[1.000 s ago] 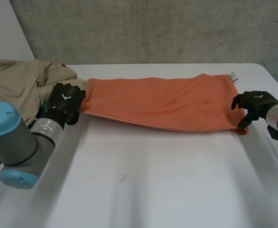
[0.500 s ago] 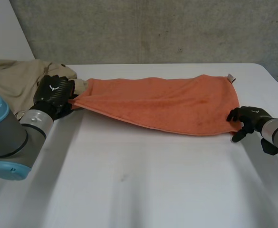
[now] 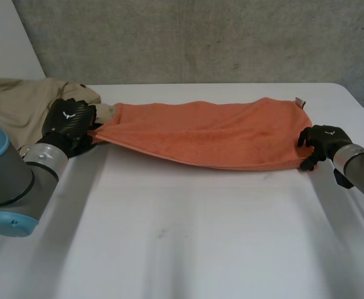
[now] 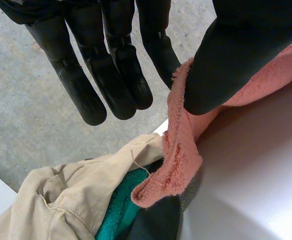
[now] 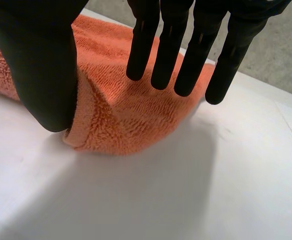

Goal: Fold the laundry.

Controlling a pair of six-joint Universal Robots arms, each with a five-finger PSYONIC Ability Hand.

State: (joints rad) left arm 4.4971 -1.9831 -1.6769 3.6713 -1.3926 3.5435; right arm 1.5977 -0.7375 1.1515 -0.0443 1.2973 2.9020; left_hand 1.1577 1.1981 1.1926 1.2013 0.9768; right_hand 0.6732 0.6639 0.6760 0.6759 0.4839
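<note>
An orange towel (image 3: 213,134) lies stretched across the white table (image 3: 188,237) between my two hands. My left hand (image 3: 70,121) is at its left end, lifted a little off the table. In the left wrist view the thumb of that hand (image 4: 235,60) pinches the towel's frayed corner (image 4: 178,150) against a straight finger. My right hand (image 3: 322,140) is at the towel's near right corner. There its thumb (image 5: 41,65) presses the folded corner (image 5: 131,125) from one side and its straight fingers reach over it from above.
A pile of laundry lies at the table's far left, behind my left hand: a beige garment (image 3: 20,103) over a teal cloth (image 4: 118,210). A grey concrete wall (image 3: 200,37) runs behind the table. The table's right edge is close beyond my right hand.
My left hand has pulled the towel's left end leftward and raised it. My right hand dipped toward the near edge, then came back to the towel's right corner, fingers closing somewhat.
</note>
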